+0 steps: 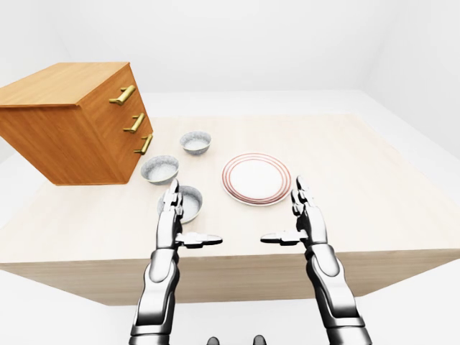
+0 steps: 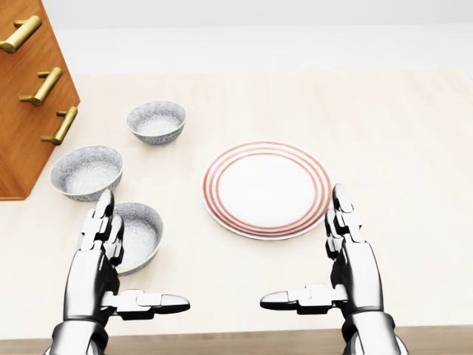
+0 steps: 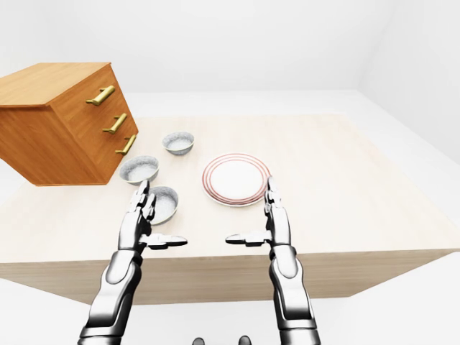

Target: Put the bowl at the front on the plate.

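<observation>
Now both hands hover over the table's [image 2: 414, 148] near edge, upright, fingers straight and close together, thumbs pointing inward, holding nothing. Left hand [image 2: 103, 259] overlaps the nearest bowl [image 2: 140, 235], lowest of three in the head view. Right hand [image 2: 347, 266] stands just below the plate [image 2: 267, 189].

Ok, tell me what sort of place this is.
Probably a bare simulated test room: a pale wooden table holding a plate, three bowls and a small drawer chest, with blank white walls around.
</observation>
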{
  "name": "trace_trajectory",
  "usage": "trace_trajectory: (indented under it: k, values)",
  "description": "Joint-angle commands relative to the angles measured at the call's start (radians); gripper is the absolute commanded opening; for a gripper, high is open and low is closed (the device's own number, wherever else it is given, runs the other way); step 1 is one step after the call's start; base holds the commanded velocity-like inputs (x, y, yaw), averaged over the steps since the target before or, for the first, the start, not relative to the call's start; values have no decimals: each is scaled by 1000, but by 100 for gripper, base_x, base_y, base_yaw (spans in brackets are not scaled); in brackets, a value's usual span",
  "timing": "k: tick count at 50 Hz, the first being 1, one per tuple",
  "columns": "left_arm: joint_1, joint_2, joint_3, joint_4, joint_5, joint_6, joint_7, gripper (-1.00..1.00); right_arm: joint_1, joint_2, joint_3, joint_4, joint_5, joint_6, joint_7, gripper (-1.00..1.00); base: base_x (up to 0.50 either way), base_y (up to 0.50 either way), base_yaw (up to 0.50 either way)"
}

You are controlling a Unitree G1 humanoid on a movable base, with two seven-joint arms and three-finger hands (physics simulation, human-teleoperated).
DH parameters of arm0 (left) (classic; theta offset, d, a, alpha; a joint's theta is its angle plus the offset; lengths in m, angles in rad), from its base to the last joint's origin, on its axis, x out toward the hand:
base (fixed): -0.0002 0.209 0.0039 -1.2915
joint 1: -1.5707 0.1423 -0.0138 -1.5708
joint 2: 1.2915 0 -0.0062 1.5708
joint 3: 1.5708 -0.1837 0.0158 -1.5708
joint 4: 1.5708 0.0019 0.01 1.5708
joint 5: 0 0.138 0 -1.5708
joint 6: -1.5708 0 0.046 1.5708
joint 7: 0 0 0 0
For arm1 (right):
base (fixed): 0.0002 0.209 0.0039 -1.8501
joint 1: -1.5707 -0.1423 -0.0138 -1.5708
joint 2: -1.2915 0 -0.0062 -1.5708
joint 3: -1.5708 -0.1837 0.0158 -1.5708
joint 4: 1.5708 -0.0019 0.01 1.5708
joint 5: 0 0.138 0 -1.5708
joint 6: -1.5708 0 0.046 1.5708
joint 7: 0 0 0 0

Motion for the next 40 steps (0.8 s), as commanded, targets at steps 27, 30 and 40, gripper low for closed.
trace_trajectory:
  k: [27, 30, 40]
  values:
    - [-29, 26, 173, -130, -134, 88, 271, 100, -2, -11, -24, 5, 11, 3, 14, 100, 0, 0, 0]
    - [-26, 33, 202, -145, -145, 88, 340, 100, -5, -12, -23, 6, 6, 7, 12, 100, 0, 0, 0]
    - [35, 43, 351, -257, -225, 88, 509, 100, -4, -11, -27, 9, 15, 8, 10, 100, 0, 0, 0]
